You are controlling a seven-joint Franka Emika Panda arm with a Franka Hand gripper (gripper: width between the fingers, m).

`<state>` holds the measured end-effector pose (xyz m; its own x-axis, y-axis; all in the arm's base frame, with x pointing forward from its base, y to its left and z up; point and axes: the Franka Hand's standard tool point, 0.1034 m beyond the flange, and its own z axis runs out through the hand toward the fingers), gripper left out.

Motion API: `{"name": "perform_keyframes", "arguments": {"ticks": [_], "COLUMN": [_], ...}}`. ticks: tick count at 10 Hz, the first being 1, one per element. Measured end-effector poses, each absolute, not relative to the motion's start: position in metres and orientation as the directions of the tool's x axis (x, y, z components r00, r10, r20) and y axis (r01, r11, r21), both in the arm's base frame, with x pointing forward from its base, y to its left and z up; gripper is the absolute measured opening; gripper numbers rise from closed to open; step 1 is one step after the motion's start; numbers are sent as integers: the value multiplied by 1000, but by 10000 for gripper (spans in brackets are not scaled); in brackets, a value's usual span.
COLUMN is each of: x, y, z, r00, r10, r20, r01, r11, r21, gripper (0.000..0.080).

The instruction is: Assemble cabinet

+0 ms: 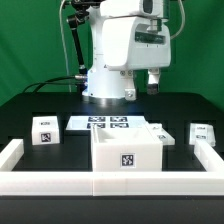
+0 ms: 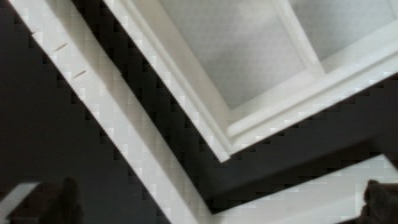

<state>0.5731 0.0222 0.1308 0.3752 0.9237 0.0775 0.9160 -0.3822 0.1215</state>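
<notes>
The cabinet body (image 1: 128, 152), a large white open-topped box with a tag on its front, stands at the front middle of the black table. A small white tagged piece (image 1: 42, 130) lies to the exterior view's left. Two more white pieces (image 1: 203, 134) (image 1: 161, 134) lie to its right. My gripper (image 1: 152, 82) hangs high above the table behind the body, open and empty. In the wrist view a white rimmed box corner (image 2: 267, 60) and a long white strip (image 2: 125, 130) lie far below the open gripper (image 2: 214, 205). The dark fingertips (image 2: 54, 200) stand wide apart.
The marker board (image 1: 108, 124) lies flat behind the cabinet body. A low white border wall (image 1: 60, 184) runs along the table's front and sides. The arm's white base (image 1: 108, 85) stands at the back.
</notes>
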Motion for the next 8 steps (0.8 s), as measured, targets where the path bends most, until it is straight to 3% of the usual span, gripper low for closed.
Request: {"name": "perform_keyframes", "arguments": {"ticks": [3, 8], "x": [560, 555], "y": [19, 18], "z": [118, 114], "r00": [112, 54], "r10": [994, 998], "r20": [6, -17], "r01": [987, 992], "r11": [-112, -52], "r21": [119, 111], "gripper": [798, 798]}}
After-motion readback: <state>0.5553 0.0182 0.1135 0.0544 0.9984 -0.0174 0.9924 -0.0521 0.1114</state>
